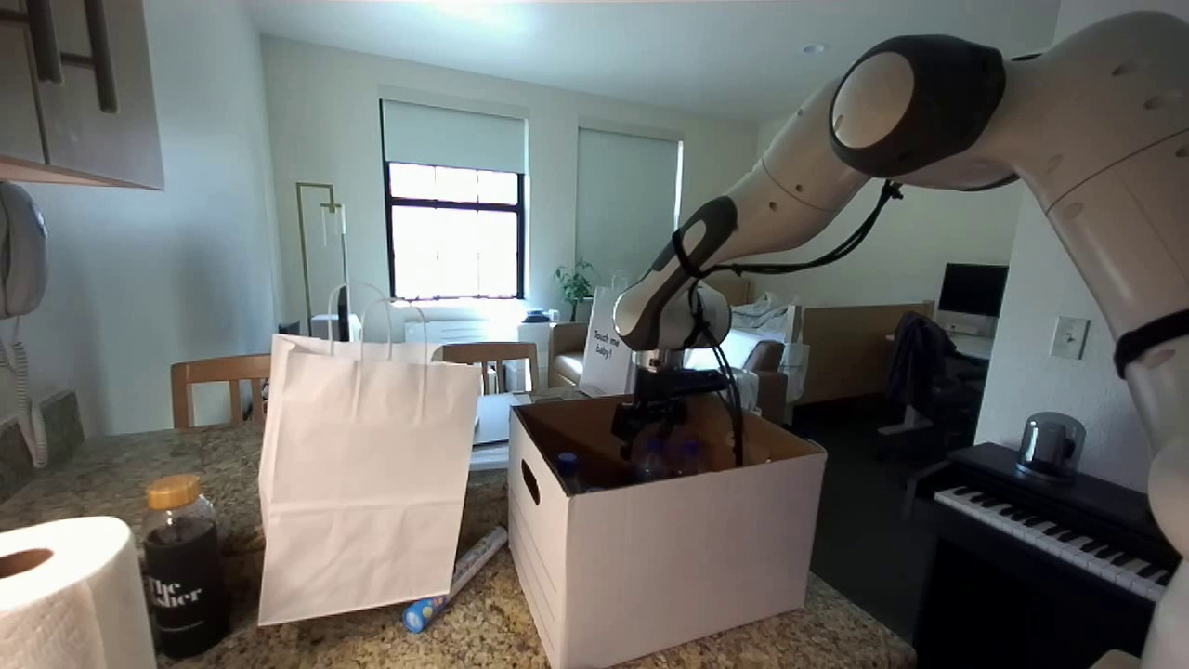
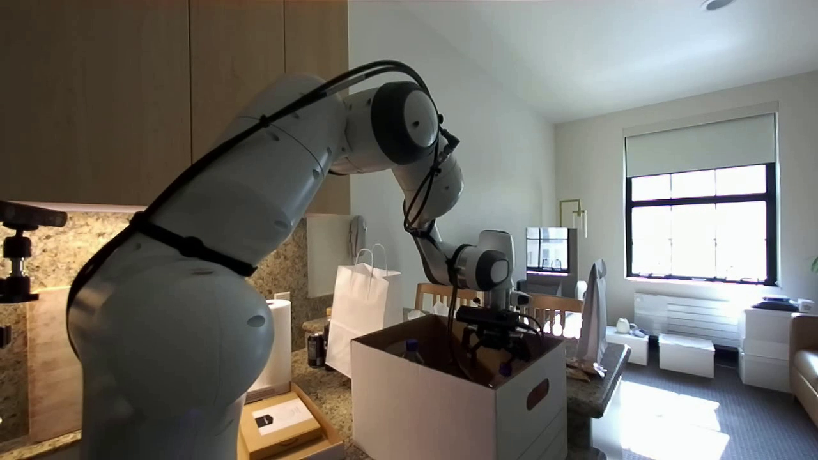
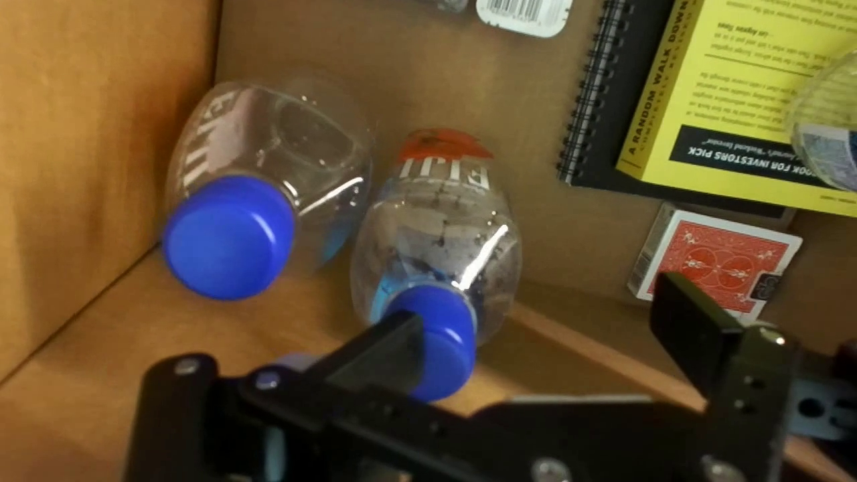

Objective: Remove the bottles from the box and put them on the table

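Note:
The white box (image 1: 687,548) stands on the speckled table (image 1: 483,641), with its top uncovered. Inside, the wrist view shows a clear blue-capped bottle (image 3: 321,140) near a corner. Beside it is another bottle (image 3: 442,221), blue-capped with a red patch low on its label. Part of a round clear thing (image 3: 827,134) shows at the right edge. My gripper (image 3: 539,311) reaches down into the box and is open, nothing between its fingers. Its left finger overlaps the red-patched bottle's cap; I cannot tell whether they touch. Blue caps also show over the box rim in both exterior views.
A yellow book (image 3: 736,100), a spiral notebook (image 3: 582,134) and a red card deck (image 3: 716,258) lie in the box. Outside are a white paper bag (image 1: 367,483), a blue-ended tube (image 1: 455,581), a dark jar (image 1: 186,585) and a paper towel roll (image 1: 74,595). Box walls surround the gripper.

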`<action>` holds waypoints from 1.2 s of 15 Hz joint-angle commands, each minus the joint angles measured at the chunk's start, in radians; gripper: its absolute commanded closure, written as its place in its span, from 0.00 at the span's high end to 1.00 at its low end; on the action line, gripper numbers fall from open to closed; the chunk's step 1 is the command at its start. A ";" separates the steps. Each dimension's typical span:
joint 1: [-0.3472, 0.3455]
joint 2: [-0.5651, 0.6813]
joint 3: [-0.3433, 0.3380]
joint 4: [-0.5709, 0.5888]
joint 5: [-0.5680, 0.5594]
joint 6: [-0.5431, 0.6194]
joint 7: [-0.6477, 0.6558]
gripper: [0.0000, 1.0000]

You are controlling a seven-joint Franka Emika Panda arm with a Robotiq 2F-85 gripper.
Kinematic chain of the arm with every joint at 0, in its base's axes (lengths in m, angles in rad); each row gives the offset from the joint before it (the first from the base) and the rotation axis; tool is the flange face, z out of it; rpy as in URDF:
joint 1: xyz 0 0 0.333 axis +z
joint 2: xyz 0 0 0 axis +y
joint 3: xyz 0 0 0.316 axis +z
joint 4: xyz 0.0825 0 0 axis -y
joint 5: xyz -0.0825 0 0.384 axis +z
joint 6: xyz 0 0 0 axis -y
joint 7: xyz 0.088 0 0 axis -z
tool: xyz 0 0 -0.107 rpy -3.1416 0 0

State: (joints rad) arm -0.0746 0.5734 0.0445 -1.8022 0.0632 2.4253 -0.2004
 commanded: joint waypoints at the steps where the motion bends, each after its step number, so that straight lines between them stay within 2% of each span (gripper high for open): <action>1: -0.010 -0.047 0.035 -0.048 -0.002 0.003 -0.084 1.00; 6: -0.030 -0.082 0.073 -0.068 0.022 0.019 -0.176 1.00; 10: -0.037 -0.129 0.075 -0.103 0.014 0.037 -0.225 1.00; 12: -0.054 -0.143 0.094 -0.111 0.036 0.012 -0.283 1.00; 18: -0.068 -0.133 0.092 -0.116 0.047 -0.031 -0.322 1.00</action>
State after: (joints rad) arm -0.1075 0.4614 0.1206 -1.8851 0.0716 2.4233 -0.4619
